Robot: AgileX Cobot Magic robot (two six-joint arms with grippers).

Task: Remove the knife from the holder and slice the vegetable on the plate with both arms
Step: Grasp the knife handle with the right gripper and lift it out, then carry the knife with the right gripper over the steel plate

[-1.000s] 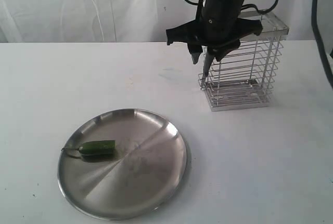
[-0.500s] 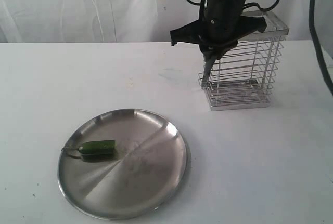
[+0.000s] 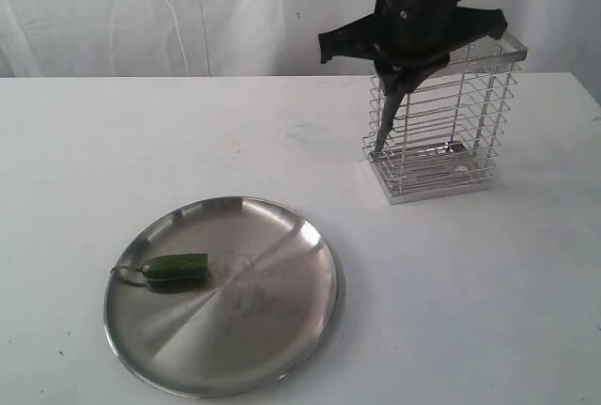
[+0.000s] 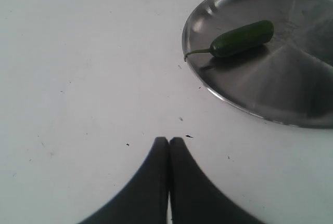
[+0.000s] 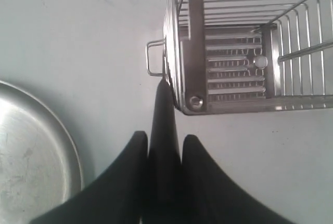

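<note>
View of the workspace, with places given from the plate. The table (image 3: 488, 292) is bare all around the plate (image 3: 282, 330), so you have open room on every side of it. The right arm (image 3: 423, 1) hangs well beyond the plate, over the holder (image 3: 470, 142), which stands alone on the far part of the table.

The knife (image 3: 387, 118) points down along the holder's wall on the side nearest the plate. Its tip sits close against the wires and a small side loop, and whether it is clear of them cannot be told.

The right gripper (image 5: 164, 138) is clamped on the knife, one jaw on each side. The left gripper (image 4: 169, 141) is closed and empty, hovering over bare table just off the plate's rim.

The pepper (image 3: 176, 267) lies whole on the plate, near the rim, its stem pointing outward.

Progress, as judged: you have the knife gripped but not carried over, and steadying and slicing are not yet begun. Mind the wire edge as you draw the blade away.
</note>
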